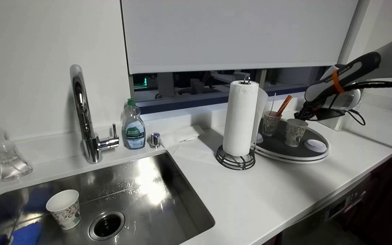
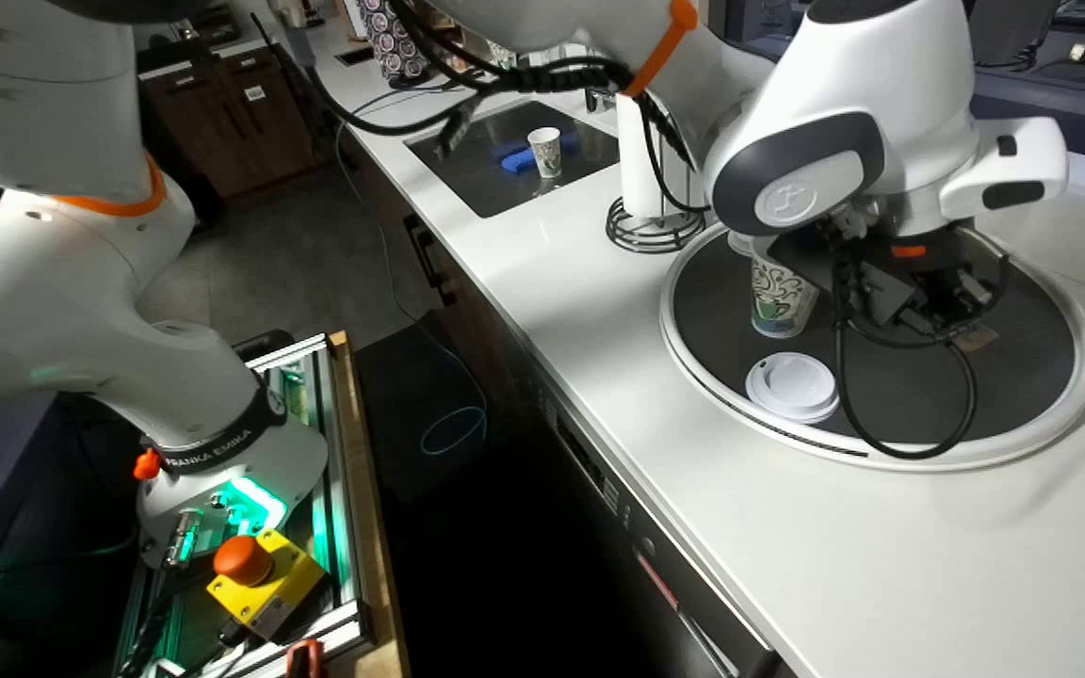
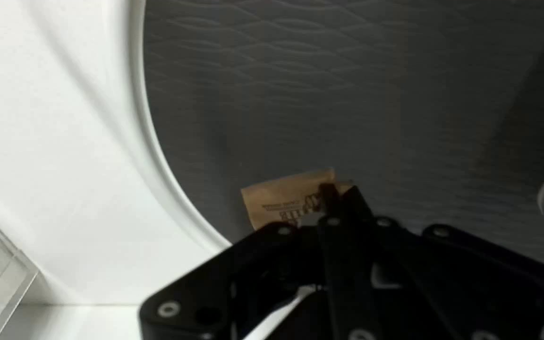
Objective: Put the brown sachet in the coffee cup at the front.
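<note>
Brown sachet (image 3: 274, 198) shows against the round tray (image 3: 276, 94), claw (image 3: 341, 190) pressed together at one end, can't tell if paper's caught. Probably feather-light and floppy; I'd pinch an edge.

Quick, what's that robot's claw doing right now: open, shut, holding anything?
The claw: looks closed, right at the brown sachet; whether it actually grips the sachet can't be told.
</note>
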Action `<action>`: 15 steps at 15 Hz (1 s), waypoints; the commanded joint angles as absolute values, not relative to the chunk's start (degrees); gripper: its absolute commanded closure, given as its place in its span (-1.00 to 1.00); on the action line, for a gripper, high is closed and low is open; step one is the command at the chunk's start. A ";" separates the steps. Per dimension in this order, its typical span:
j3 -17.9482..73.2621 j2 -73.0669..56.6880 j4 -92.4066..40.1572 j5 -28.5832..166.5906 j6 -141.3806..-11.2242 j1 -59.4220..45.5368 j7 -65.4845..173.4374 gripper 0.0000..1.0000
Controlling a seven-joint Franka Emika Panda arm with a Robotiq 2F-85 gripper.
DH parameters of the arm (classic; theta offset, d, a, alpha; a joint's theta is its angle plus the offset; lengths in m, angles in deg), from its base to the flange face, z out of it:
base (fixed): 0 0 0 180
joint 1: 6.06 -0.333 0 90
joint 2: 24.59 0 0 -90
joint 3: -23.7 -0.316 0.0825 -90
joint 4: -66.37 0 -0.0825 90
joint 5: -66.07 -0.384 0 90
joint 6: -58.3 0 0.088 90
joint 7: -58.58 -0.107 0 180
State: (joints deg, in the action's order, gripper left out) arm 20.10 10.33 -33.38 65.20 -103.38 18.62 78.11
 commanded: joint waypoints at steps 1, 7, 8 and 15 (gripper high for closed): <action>16.39 -0.38 -42.54 59.31 -102.04 21.11 80.43 0.97; 9.03 -17.83 -53.90 34.84 -84.72 25.40 94.25 0.97; 11.27 -20.13 -55.35 33.53 -82.31 23.46 93.43 0.97; 25.98 -23.34 -58.94 36.24 -80.31 10.66 81.82 0.97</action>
